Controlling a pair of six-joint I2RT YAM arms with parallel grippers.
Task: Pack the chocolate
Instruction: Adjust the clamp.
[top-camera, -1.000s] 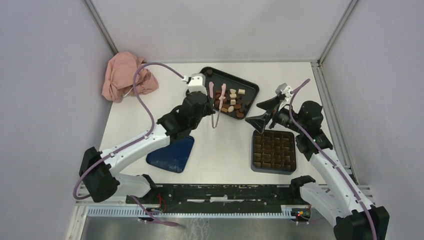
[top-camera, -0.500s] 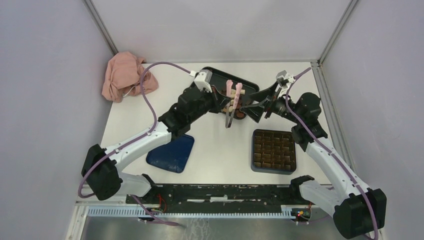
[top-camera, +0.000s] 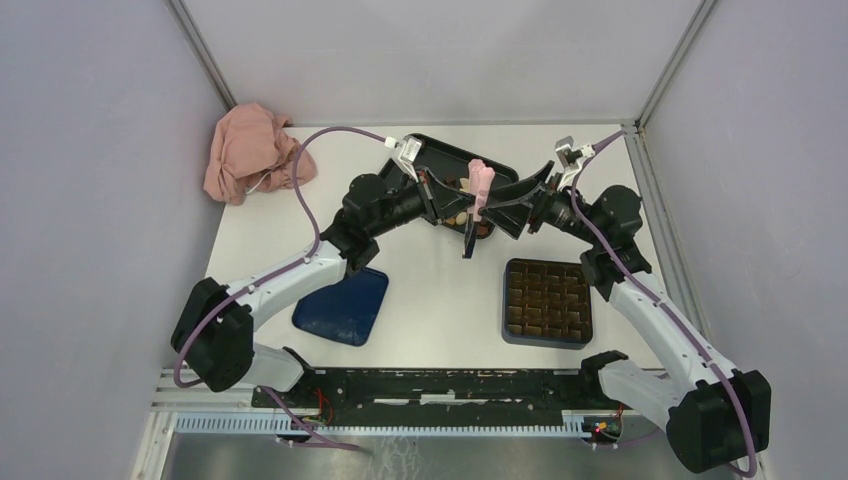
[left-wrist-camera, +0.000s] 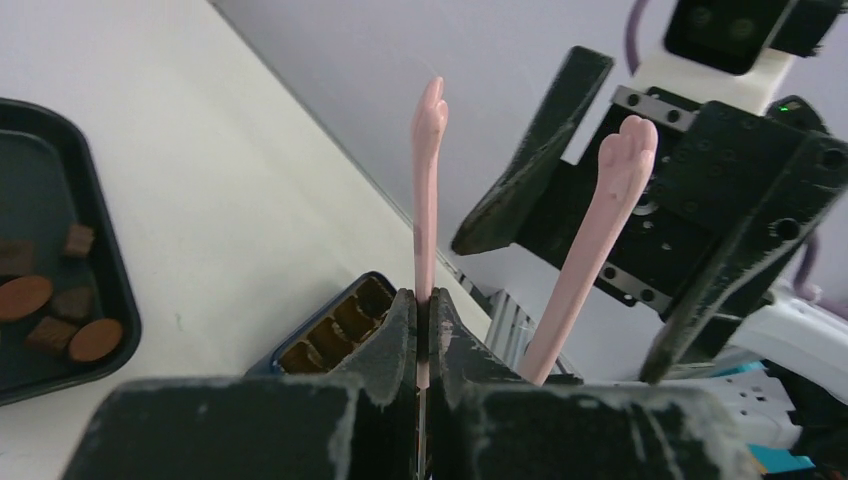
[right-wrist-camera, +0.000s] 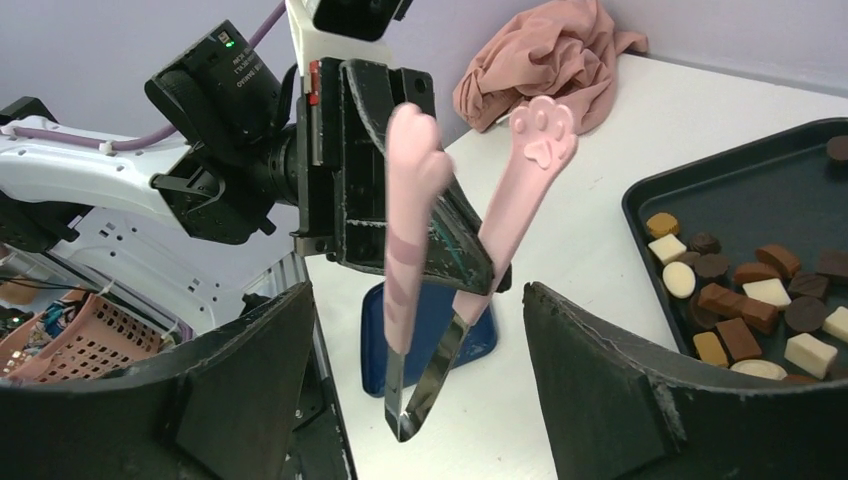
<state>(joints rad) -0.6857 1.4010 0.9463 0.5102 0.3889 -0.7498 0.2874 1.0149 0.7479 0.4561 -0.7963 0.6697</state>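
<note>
Top external: tongs (top-camera: 478, 188), paws up

Matt pink rubbery tongs (right-wrist-camera: 405, 230) with shiny metal hinge, scuffed black plastic left claw (left-wrist-camera: 422, 330), smooth dark tray (right-wrist-camera: 760, 190), pink cloth (right-wrist-camera: 545, 55), matt white counter (left-wrist-camera: 250, 200)

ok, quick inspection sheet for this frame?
Surface: white table, no spills seen.
Job's things: chocolate loose in the black tray; blue box cells look empty.
Clutter: pink cloth, far left corner; blue lid by the left arm.
Grippers: left pincer shut on one arm of the pink tongs; right pincer open, fingers either side of them.
Cables: purple cable looping off each arm, no snag seen.
Surroundings: grey walls, pink basket of things beyond the table.
</note>
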